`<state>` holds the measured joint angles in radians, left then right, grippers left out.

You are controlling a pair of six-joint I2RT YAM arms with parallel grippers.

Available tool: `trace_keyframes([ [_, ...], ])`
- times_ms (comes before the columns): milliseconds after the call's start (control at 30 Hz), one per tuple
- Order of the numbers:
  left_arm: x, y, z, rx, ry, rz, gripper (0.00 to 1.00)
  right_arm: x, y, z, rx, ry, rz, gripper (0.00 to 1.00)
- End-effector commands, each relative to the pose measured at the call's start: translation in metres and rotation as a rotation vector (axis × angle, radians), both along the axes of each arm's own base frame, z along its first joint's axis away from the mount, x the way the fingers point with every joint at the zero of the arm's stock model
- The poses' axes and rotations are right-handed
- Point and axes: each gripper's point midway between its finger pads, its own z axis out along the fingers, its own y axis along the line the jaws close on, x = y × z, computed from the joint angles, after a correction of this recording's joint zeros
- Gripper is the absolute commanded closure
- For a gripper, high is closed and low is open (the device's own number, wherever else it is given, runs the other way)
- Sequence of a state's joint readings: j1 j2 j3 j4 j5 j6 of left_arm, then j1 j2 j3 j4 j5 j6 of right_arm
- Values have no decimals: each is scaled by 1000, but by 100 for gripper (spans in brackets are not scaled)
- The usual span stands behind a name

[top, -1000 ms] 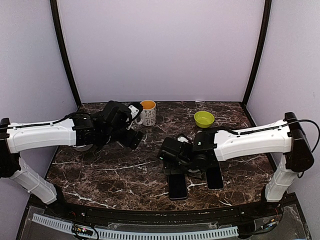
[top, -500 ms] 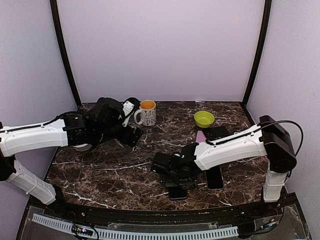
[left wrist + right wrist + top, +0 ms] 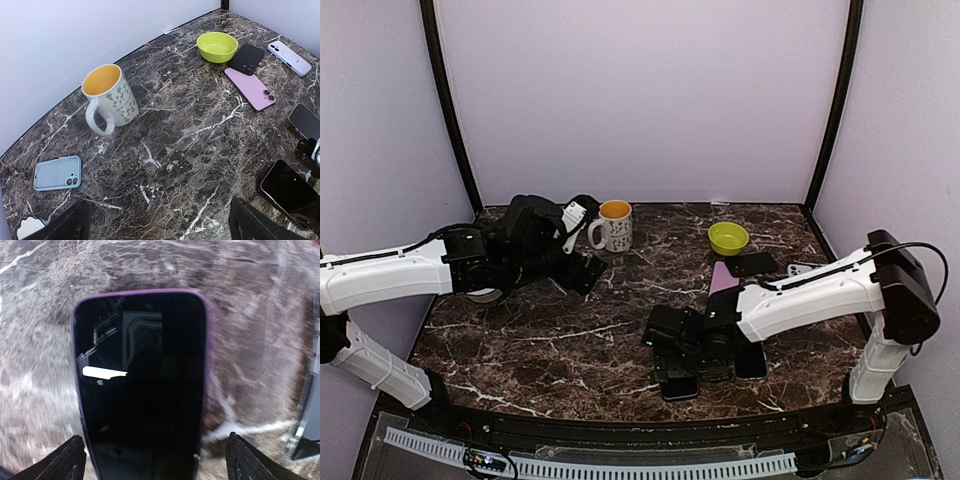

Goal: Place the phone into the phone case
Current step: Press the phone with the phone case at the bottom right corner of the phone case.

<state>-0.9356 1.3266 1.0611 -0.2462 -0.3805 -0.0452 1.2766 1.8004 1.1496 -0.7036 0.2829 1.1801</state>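
Under right claw point(image 3: 157, 460), released wide, at 6 o'clock on desk point(image 3: 570, 340): phone point(image 3: 142, 385) looks rigid, slick glass; pinch long edges. Left claw point(image 3: 160, 225) released.

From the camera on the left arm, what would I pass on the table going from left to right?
light blue phone → mug → green bowl → white phone. The pink phone, black case and dark phones are left out because they overlap these sideways.
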Motion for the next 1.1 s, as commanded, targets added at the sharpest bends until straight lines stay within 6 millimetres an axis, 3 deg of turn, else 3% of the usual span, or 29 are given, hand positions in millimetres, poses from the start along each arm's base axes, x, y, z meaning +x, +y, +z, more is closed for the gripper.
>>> trace_keyframes([
  [0,-1,1,8,-23,-21,-12,1,-12,-2,16,101,9,47,5],
  [233,-1,0,4,-17,-15,-16,1,-20,-6,15,171,30,62,21],
  [400,-2,-1,4,-15,-14,-19,1,-24,-16,8,157,46,41,48],
  [533,-2,0,5,-16,-18,-18,1,-29,-24,-1,138,74,30,62],
  [933,-3,0,8,-23,-25,-25,1,-62,-53,-44,-43,192,67,88],
  [1067,-3,1,10,-24,-29,-24,1,-72,-65,-57,-78,222,67,92],
])
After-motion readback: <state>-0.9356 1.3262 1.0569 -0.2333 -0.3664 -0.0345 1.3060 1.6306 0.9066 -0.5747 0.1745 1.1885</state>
